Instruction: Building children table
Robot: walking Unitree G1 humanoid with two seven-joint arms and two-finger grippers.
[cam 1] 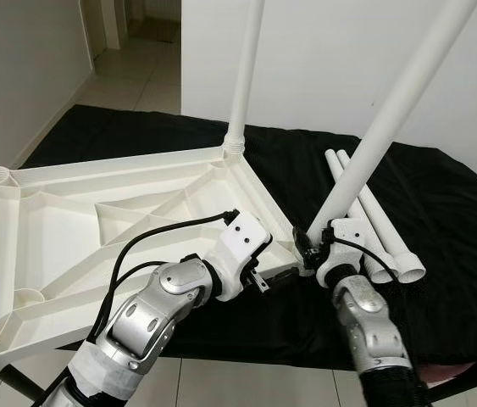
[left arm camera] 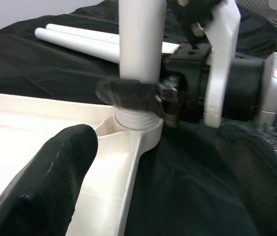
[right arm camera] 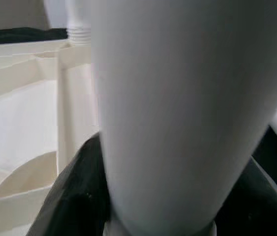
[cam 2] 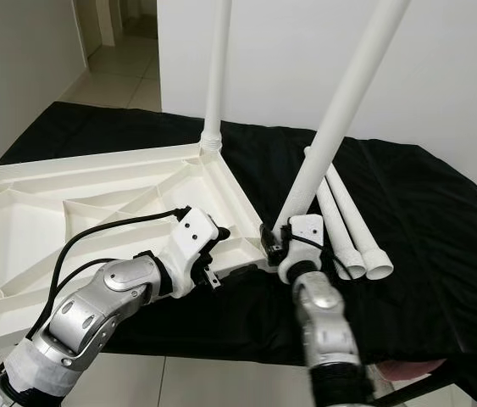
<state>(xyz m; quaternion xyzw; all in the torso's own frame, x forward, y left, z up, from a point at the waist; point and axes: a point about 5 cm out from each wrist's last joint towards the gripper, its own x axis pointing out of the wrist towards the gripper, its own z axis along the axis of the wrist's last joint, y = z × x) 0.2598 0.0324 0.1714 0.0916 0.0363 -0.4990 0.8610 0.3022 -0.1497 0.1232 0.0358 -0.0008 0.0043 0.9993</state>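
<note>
Upturned white table top lying on black-draped tabletop; one leg upright in far corner socket. Right gripper clamped round tilted leg at near corner socket. Left gripper spread open alongside. Two spare legs beside.

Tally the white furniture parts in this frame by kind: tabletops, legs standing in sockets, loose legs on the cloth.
Upturned tabletop: 1
Legs standing in corner sockets: 2, far leg and near leg, which the right gripper clamps
Loose legs on the black cloth: 2
Total: 5
</note>
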